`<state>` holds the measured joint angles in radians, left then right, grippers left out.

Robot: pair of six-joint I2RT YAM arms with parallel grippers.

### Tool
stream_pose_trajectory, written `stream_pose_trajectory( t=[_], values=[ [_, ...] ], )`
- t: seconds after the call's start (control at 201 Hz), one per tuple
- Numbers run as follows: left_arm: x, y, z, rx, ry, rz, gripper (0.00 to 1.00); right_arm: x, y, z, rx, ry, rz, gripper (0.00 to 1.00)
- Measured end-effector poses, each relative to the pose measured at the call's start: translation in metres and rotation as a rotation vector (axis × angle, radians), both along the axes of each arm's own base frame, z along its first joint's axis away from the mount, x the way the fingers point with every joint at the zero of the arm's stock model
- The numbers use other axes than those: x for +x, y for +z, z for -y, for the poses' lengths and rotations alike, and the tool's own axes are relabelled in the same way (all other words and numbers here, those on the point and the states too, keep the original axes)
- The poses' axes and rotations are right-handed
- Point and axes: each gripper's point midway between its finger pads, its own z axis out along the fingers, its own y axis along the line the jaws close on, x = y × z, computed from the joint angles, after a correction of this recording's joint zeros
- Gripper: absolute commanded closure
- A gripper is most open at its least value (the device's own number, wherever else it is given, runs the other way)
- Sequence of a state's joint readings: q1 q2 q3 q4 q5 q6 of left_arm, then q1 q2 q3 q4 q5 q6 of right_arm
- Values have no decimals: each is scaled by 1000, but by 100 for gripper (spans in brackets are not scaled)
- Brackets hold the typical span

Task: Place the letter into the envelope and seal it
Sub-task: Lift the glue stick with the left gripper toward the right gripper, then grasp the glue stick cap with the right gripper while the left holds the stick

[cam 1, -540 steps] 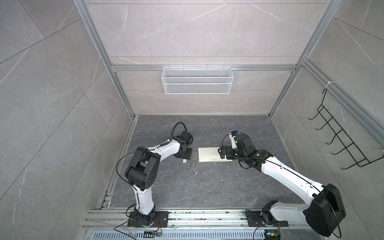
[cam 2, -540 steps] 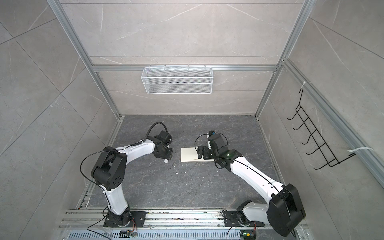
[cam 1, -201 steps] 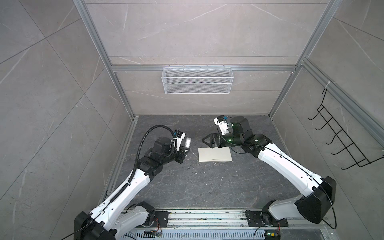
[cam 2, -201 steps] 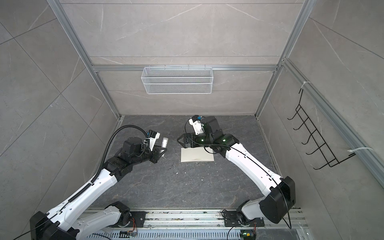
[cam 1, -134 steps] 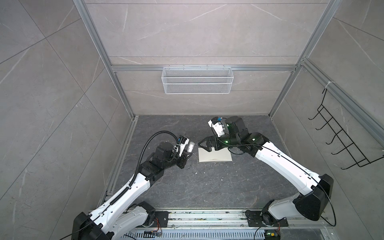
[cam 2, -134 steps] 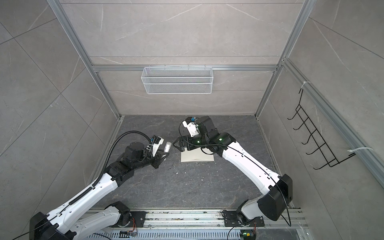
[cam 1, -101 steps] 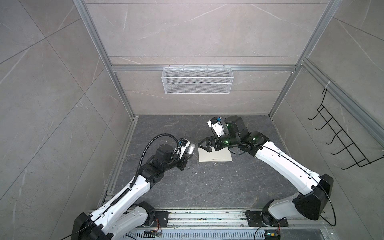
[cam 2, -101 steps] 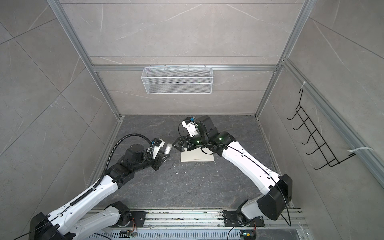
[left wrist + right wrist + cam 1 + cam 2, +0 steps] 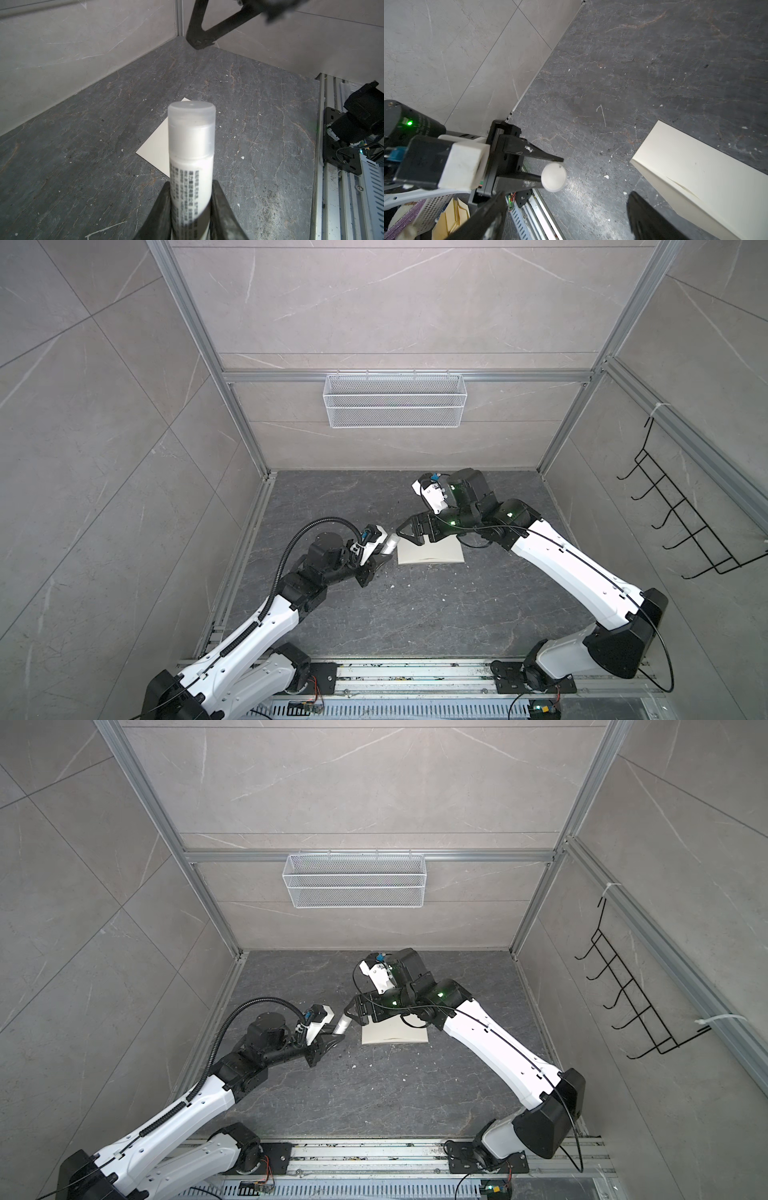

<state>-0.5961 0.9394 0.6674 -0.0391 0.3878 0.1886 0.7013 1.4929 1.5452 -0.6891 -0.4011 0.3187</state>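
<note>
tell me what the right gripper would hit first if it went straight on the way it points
Probably the capped end of the glue stick held by the left gripper: the right gripper, jaws open, points straight at it. Depth is unclear, so it could slip past.

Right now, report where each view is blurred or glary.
Right wrist view: the right tool is out of focus, and the tabletop shows a sheen by the glue stick. Left wrist view: glue stick crisp, right tool overhead blurred. Both top views: sharp, evenly lit.
</note>
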Motion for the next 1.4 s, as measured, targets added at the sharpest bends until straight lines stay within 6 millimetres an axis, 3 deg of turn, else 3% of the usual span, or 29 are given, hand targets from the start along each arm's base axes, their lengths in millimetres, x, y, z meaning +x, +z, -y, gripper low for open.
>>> stream_pose_trajectory(
  t=[0.189,0.378,0.667,0.916,1.404],
  values=[
    [-3,-3,2,2,-22,1,100,-6,-17,-5,-42,18,-47,27],
    [-5,-1,4,-7,-40,5,100,-15,-22,-12,-51,47,-64,45],
    [-4,-6,5,-1,-44,-7,100,-20,-29,-22,-63,72,-80,60],
    [-4,-7,6,0,-50,-14,100,-19,-33,-27,-70,80,-87,64],
    [-5,-10,8,0,-62,-24,100,-18,-35,-27,-87,72,-92,89]
  ],
)
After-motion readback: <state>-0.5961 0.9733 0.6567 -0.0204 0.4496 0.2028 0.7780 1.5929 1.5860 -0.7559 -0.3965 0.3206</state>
